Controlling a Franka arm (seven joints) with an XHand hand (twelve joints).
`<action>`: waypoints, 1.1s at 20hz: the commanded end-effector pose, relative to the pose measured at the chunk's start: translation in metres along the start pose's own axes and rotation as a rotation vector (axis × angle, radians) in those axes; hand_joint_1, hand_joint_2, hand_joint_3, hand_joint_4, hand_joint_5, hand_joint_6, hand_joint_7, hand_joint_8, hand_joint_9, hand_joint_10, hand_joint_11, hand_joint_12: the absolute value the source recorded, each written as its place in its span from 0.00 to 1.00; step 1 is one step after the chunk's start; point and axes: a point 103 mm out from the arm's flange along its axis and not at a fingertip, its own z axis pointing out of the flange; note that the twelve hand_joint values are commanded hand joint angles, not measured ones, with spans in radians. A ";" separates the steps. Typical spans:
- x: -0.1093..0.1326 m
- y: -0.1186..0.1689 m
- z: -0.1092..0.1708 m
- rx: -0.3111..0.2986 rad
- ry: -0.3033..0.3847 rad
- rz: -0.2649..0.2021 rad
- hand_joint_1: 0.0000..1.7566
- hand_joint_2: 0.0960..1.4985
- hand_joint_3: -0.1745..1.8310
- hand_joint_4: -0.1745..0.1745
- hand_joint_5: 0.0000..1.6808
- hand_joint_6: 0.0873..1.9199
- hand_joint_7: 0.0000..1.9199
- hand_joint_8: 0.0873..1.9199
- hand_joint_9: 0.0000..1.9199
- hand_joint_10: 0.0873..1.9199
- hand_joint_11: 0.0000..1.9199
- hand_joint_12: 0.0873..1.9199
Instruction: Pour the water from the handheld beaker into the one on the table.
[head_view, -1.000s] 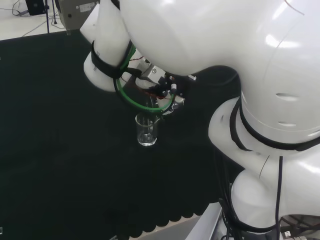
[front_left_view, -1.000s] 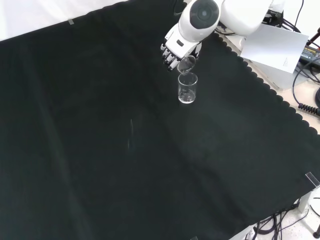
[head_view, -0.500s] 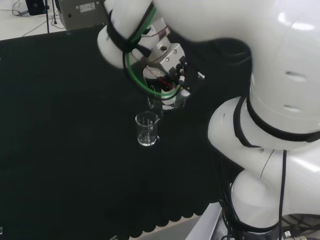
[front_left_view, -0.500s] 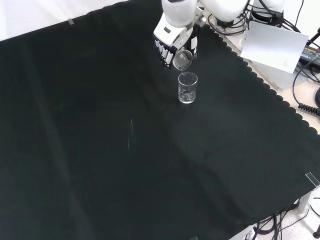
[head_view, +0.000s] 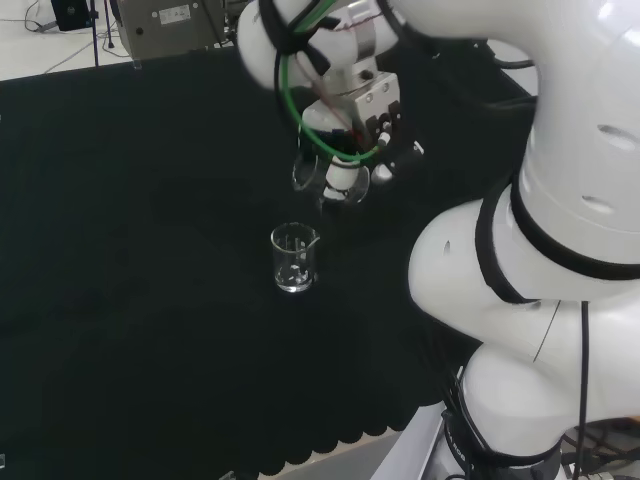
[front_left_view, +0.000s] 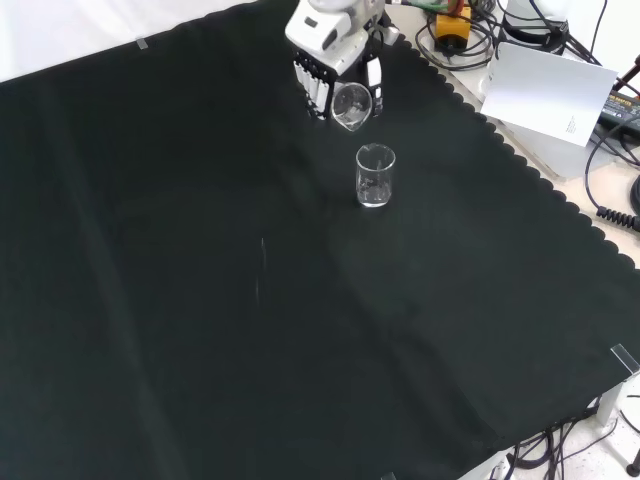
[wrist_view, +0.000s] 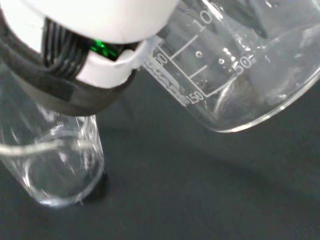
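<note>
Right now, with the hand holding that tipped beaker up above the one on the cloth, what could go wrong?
1. The held beaker is tilted with its mouth off to the side of the standing beaker, not over it. Any water left in it could drip onto the black cloth.
2. The hand grips smooth clear glass at a slant, so it might slip.
3. If the beaker comes down beside the standing one, it could knock it over.

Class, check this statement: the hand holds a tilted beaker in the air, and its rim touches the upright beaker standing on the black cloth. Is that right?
Not quite. The held beaker in the hand is tilted, but its rim does not touch the upright beaker; a clear gap of black cloth separates them in the front view.
</note>
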 end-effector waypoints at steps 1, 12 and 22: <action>-0.004 0.035 0.005 -0.232 0.237 -0.099 0.67 0.46 0.31 0.55 0.81 0.19 0.92 0.00 0.94 0.00 0.80 0.22; -0.017 0.078 0.019 -0.275 0.361 -0.113 0.67 0.46 0.31 0.52 0.80 0.21 0.92 0.00 0.93 0.00 0.80 0.22; -0.028 0.094 0.016 -0.317 0.419 -0.094 0.67 0.46 0.31 0.50 0.80 0.22 0.91 0.00 0.93 0.00 0.79 0.22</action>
